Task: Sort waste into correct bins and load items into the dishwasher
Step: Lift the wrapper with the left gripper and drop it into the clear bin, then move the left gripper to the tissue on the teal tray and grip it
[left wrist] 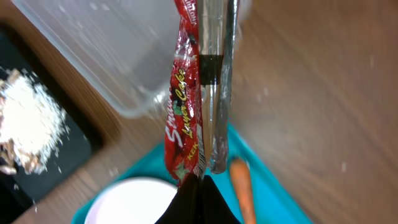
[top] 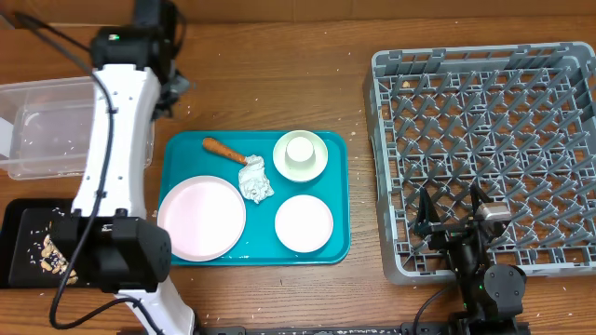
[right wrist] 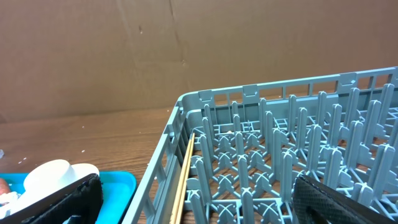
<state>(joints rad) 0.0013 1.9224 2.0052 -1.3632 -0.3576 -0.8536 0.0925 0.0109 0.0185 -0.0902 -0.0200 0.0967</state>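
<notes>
My left gripper (left wrist: 200,182) is shut on the red crinkled snack wrapper (left wrist: 183,106), which hangs between the clear tub (left wrist: 106,56) and the teal tray (left wrist: 273,193). In the overhead view the left gripper (top: 170,86) is beside the tub (top: 56,126). The black tray (top: 23,244) holds rice and crumbs (left wrist: 31,124). On the teal tray (top: 256,253) lie the carrot stick (top: 223,149), napkin ball (top: 254,180), pink-white plate (top: 201,218), a bowl (top: 304,223) and a cup in a bowl (top: 300,154). My right gripper (top: 452,219) is open and empty over the grey dish rack (top: 484,140).
In the right wrist view the open right fingers (right wrist: 199,202) sit low in the frame, with the rack's far-left corner ahead. A pair of thin wooden sticks (right wrist: 185,177) lies along its left wall. The left arm's white link (top: 116,140) stretches over the table's left side.
</notes>
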